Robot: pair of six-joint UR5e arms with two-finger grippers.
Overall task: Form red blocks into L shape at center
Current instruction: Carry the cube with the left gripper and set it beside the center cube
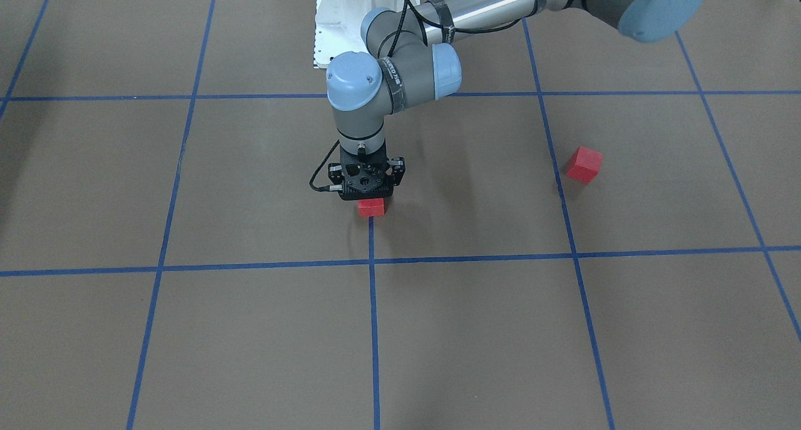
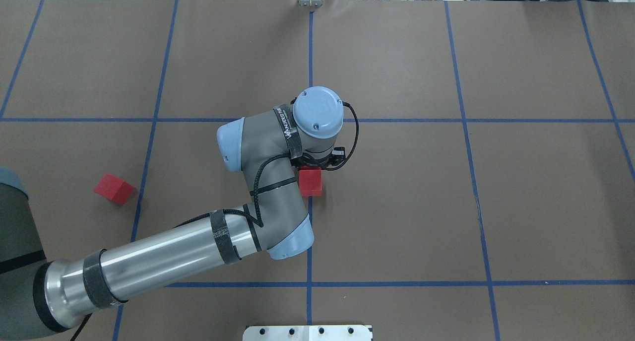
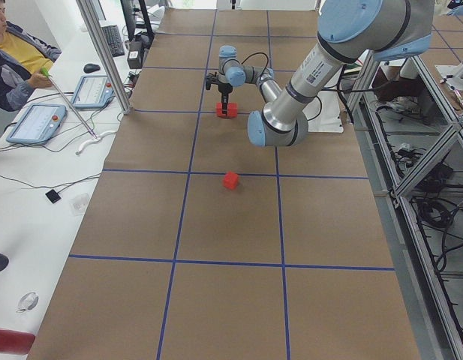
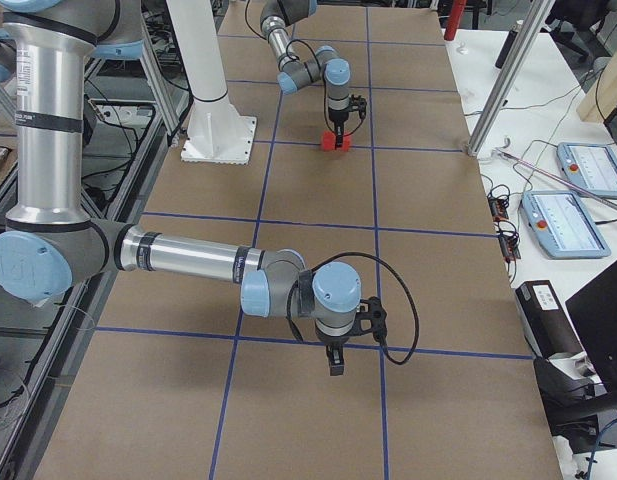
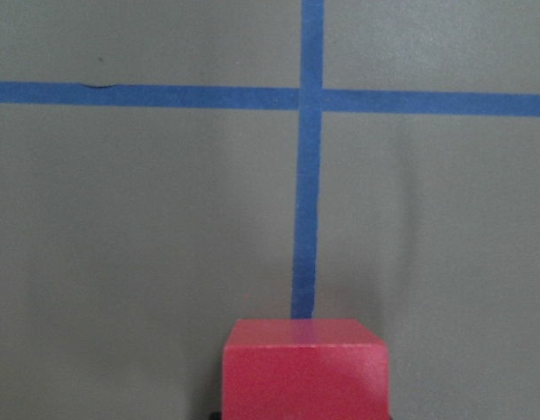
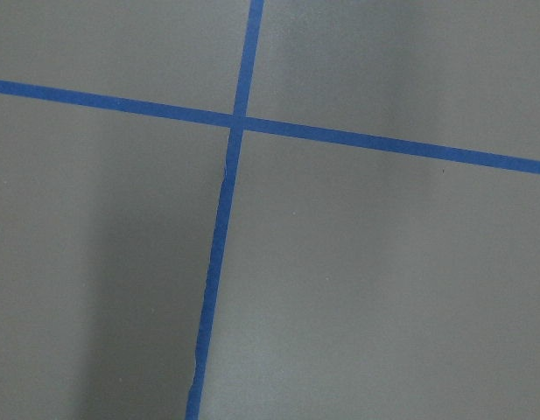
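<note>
My left gripper [image 1: 370, 198] points straight down at the center, on the vertical blue tape line [image 1: 372, 242]. It is shut on a red block [image 1: 371, 207] held at or just above the table. That block fills the bottom of the left wrist view [image 5: 305, 367] and shows beside the wrist from overhead [image 2: 310, 181]. A second red block [image 1: 584, 164] lies loose on the robot's left [image 2: 114, 188]. The third red block is not in view. My right gripper [image 4: 334, 367] hovers over a far grid crossing, and I cannot tell whether it is open or shut.
The white robot base plate [image 1: 331, 35] sits at the table's near edge by the robot. Operators' tablets [image 4: 573, 215] lie on a white side table beyond the brown surface. The right wrist view shows only blue tape lines [image 6: 234, 122].
</note>
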